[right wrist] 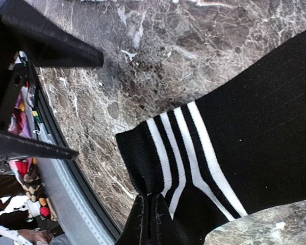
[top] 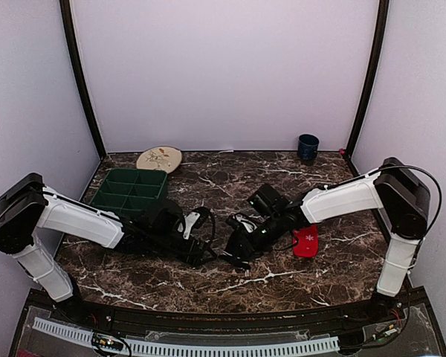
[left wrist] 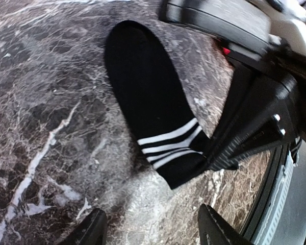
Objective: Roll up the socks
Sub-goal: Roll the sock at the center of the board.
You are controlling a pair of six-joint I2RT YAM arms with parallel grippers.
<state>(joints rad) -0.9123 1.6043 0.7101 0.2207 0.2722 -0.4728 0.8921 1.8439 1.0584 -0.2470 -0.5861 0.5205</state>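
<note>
The black sock lies flat on the marble, its white-striped cuff toward the table's near edge. My right gripper is shut on the cuff's corner, bunching the fabric; its dark fingers clamp it in the left wrist view. Just short of the cuff my left gripper stands open, nothing between its fingertips, apart from the sock. From above, both grippers meet at the table's middle, left gripper and right gripper. The red sock with a white snowflake lies to the right, beside the right arm.
A green compartment tray sits at the back left with a round patterned plate behind it. A dark blue cup stands at the back right. The table's front edge runs close to the sock's cuff.
</note>
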